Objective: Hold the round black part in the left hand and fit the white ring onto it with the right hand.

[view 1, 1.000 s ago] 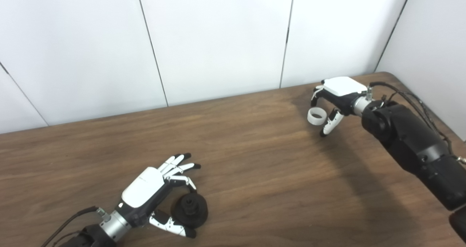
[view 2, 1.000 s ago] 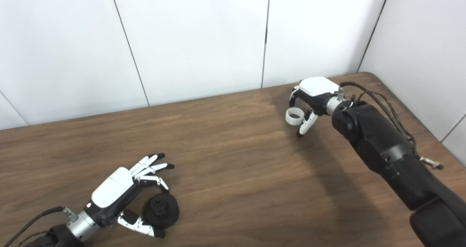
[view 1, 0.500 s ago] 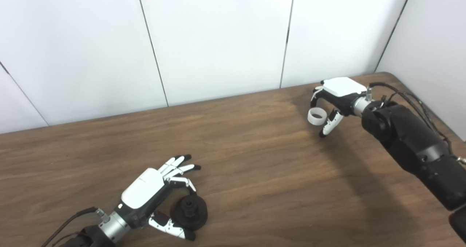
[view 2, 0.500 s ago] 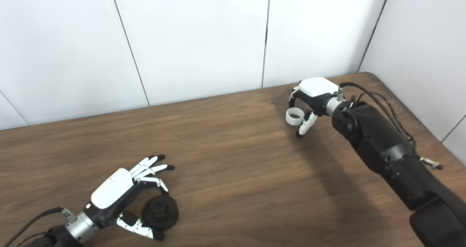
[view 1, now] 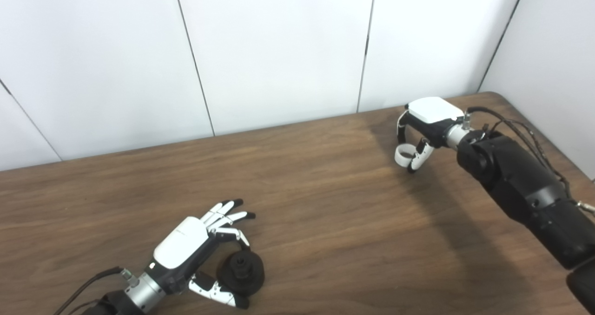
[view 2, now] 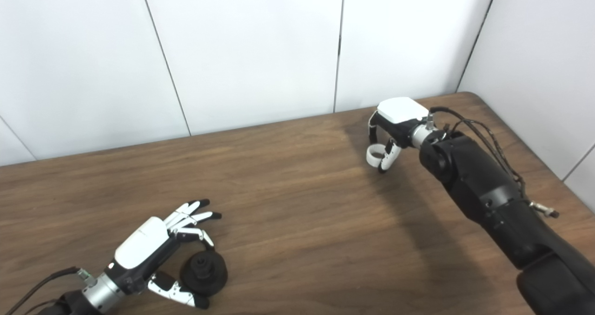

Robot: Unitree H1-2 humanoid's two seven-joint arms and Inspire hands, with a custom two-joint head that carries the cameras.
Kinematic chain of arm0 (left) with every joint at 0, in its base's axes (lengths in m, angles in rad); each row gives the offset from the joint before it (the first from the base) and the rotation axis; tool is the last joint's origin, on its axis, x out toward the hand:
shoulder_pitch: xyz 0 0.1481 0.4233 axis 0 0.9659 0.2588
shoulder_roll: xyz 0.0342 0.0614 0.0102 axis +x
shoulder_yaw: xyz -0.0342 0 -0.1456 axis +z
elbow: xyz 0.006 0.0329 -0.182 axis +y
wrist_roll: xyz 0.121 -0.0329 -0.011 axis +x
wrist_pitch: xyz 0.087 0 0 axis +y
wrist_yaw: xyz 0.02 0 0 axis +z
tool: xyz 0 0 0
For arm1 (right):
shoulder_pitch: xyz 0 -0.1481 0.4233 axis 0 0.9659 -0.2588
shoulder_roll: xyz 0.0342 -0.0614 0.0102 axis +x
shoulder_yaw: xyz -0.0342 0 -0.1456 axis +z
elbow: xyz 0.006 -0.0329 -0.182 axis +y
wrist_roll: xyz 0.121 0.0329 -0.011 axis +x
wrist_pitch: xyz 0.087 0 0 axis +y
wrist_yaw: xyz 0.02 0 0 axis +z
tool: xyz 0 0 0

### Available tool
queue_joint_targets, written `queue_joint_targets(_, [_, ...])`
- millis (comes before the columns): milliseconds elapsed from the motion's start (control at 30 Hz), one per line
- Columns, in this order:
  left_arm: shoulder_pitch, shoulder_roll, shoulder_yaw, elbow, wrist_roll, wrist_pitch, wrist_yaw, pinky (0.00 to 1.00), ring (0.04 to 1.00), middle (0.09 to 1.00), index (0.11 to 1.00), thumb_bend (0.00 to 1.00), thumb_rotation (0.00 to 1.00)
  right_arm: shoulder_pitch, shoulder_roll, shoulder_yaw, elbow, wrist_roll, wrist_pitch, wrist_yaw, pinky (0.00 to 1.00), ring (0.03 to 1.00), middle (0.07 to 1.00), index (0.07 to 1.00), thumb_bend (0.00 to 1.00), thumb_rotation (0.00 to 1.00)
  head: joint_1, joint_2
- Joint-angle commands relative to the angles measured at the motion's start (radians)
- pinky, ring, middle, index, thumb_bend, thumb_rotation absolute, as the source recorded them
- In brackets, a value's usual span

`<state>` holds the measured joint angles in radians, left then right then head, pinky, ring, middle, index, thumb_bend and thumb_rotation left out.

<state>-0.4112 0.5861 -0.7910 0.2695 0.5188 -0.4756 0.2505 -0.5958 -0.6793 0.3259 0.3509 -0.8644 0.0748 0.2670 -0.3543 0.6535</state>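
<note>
Right hand pinches the white ring; left hand cradles the round black part on the counter, fingers not fully closed. Close firmly before lifting.

place: lab-like test room | evidence: my bare wood-grain worktop set in a corner of plain white wall panels | nothing homely around me

White ring, black part (brown wood-grain table).
</note>
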Motion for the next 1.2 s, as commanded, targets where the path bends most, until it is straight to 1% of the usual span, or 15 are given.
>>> queue_joint_targets(0, [0.020, 0.041, -0.020, -0.004, 0.037, 0.006, -0.061, 1.00, 1.000, 0.896, 0.481, 0.52, 0.06, -0.044, -0.026, -0.011, -0.006, -0.016, 0.004, -0.027, 1.00, 0.956, 0.787, 0.481, 0.53, 0.14, -0.001, 0.000])
queue_joint_targets(300, [0.024, 0.038, -0.009, -0.008, 0.038, 0.006, -0.068, 1.00, 1.000, 0.896, 0.482, 0.53, 0.06, -0.049, -0.028, -0.010, -0.033, -0.026, 0.014, -0.003, 1.00, 0.971, 0.798, 0.481, 0.53, 0.14, -0.004, 0.000])
queue_joint_targets(533, [0.022, 0.039, -0.009, -0.007, 0.044, 0.006, -0.070, 1.00, 1.000, 0.899, 0.482, 0.52, 0.06, -0.049, -0.026, -0.012, -0.050, -0.034, 0.012, 0.009, 1.00, 0.998, 0.828, 0.482, 0.53, 0.14, -0.003, 0.000])
queue_joint_targets(667, [0.018, 0.037, -0.011, 0.003, 0.048, 0.006, -0.056, 1.00, 1.000, 0.898, 0.482, 0.52, 0.06, -0.053, -0.020, -0.012, -0.050, -0.035, 0.006, 0.004, 1.00, 1.000, 0.832, 0.482, 0.53, 0.14, -0.001, -0.004])
queue_joint_targets(800, [0.011, 0.037, -0.018, 0.017, 0.040, 0.006, -0.049, 1.00, 1.000, 0.900, 0.482, 0.52, 0.06, -0.057, -0.018, -0.009, -0.080, -0.032, -0.013, 0.004, 1.00, 1.000, 0.831, 0.481, 0.53, 0.14, -0.001, -0.008])
queue_joint_targets(900, [0.006, 0.034, -0.021, 0.029, 0.040, 0.006, -0.045, 1.00, 1.000, 0.899, 0.482, 0.52, 0.06, -0.063, -0.016, -0.002, -0.123, -0.035, -0.029, 0.018, 1.00, 1.000, 0.834, 0.480, 0.53, 0.14, 0.000, -0.011])
queue_joint_targets(1167, [0.005, 0.027, -0.023, 0.035, 0.043, 0.006, -0.042, 1.00, 1.000, 0.897, 0.482, 0.52, 0.06, -0.090, 0.001, 0.012, -0.195, -0.034, -0.082, 0.051, 1.00, 1.000, 0.844, 0.479, 0.53, 0.14, 0.001, -0.014])
